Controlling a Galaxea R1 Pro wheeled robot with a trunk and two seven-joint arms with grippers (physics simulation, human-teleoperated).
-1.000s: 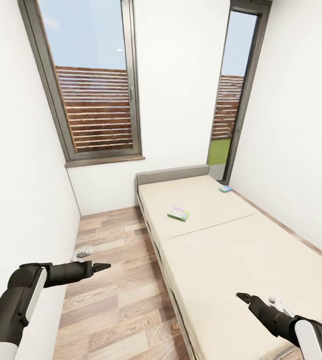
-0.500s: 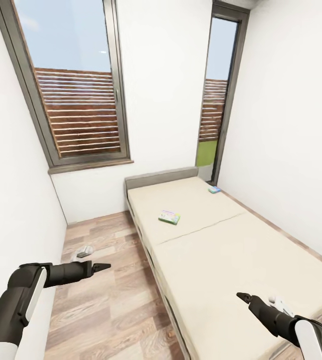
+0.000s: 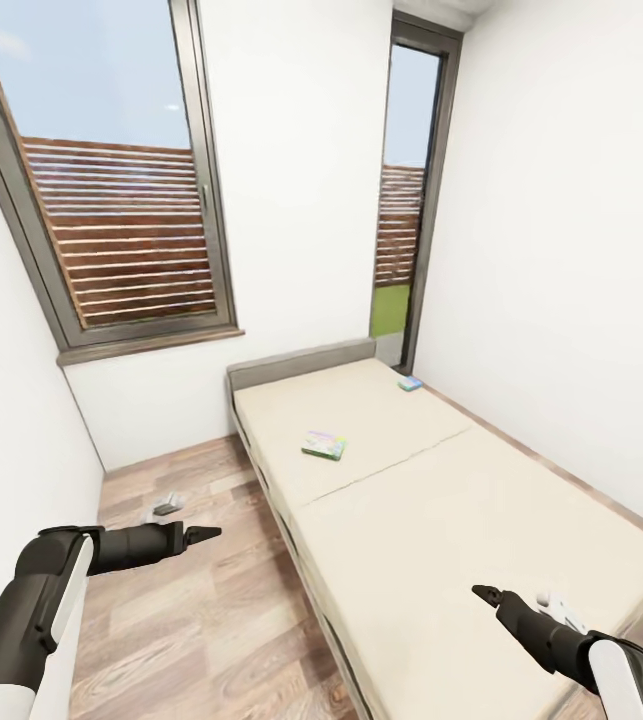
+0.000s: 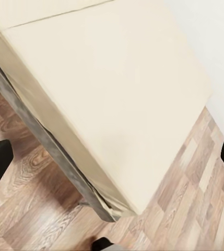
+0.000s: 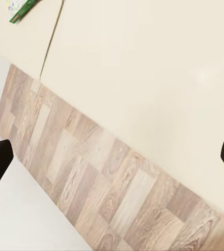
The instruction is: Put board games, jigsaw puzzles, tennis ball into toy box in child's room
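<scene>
Reach risk: green-and-white flat game box [image 3: 324, 445] lies mid-bed [image 3: 461, 540]; both claws, left [image 3: 204, 534] and right [image 3: 484, 595], apart and empty.

So the bed [image 3: 481, 540] runs away from me along the right wall, headboard [image 3: 301, 362] at the far end under the wall between the two windows. Two game boxes sit on the far half of the mattress: one [image 3: 324, 445] near the middle, just beyond the seam, the other [image 3: 410, 383] up in the far right corner by the headboard, well apart. Floor [image 3: 191, 600] is to the left of the bed. My left tool [image 3: 206, 533] hangs over that floor; my right tool [image 3: 481, 594] is over the near end of the mattress. The small grey-white thing just beyond the left tool is part of my own left arm.
</scene>
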